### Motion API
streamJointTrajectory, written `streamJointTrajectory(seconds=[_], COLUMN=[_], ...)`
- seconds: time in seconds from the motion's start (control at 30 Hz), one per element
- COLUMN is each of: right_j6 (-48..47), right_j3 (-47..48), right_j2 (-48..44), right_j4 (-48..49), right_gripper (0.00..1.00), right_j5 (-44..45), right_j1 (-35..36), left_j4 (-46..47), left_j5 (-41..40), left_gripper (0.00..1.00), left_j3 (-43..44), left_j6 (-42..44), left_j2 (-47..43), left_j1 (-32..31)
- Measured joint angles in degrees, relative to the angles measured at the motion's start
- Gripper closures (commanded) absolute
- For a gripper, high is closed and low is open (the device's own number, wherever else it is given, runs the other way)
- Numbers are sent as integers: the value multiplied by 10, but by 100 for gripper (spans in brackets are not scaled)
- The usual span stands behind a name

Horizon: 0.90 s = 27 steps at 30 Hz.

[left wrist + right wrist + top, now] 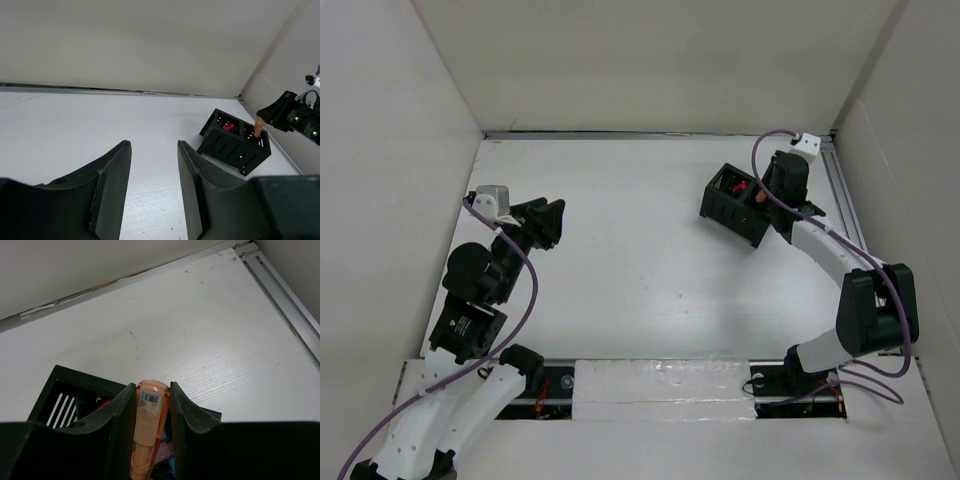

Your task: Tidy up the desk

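While the top view has both arms out over the desk (640, 270), the left gripper (548, 220) sits at the left side, well apart from everything else. The right gripper (765, 200) is at the black box (732, 208) toward the far right corner, near the metal rail (842, 190); a red piece (740, 187) shows inside the box. Left wrist: fingers (112, 180) spread with a clear gap, nothing between them, bare white desk below. The box stands on the desk well ahead to the right, red piece in one compartment, orange stick (258, 126) poking up at its right end under the other arm. Right wrist: jaws narrow, clamped on that orange stick, barcode label (150, 399) near its top, directly over the box. It's at the right-hand compartment.
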Motion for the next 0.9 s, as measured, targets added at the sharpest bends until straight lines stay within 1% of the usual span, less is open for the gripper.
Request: streamJointTrajectory(seconds=[0.07,0.1,0.17,0.2,0.3,0.4,0.47,0.53,0.57,0.67,0.7,0.73,0.8,0.9], right_j6=[-2,-2,0,-1,-1,-1,-2,-3,-6,-14,-17,-19,-20,-21], right_j3=[0,0,0,0,-5,-9,-13,-22,-26,-30,-30,-30,-30,-30], right_j2=[3,6,12,14,13,10,-3,-30,-50,-118,-142,-162,-196,-216], right_j4=[0,0,-2,-3,-4,-14,-19,-19,-18,-14,-11,-6,6,14], right_gripper=[62,53,44,37,31,32,35,42,57,80,89,93,100,100], right_j5=[8,9,15,18,26,28,29,30,30,15,6,-4,-29,-68], right_j1=[12,17,28,34,46,53,60,73,85,141,165,186,231,291], left_j4=[0,0,0,0,0,0,0,0,0,0,0,0,0,0], left_j5=[-1,-2,-2,-2,-2,-2,-2,-2,-2,-2,-2,-2,-2,-4], left_gripper=[61,60,60,60,59,59,59,58,58,57,56,56,54,52], left_j3=[0,0,0,0,0,0,0,0,0,0,0,0,0,0], left_j6=[0,0,0,0,0,0,0,0,0,0,0,0,0,0], left_j2=[0,0,0,0,0,0,0,0,0,0,0,0,0,-1], left_j1=[0,0,0,0,0,0,0,0,0,0,0,0,0,0])
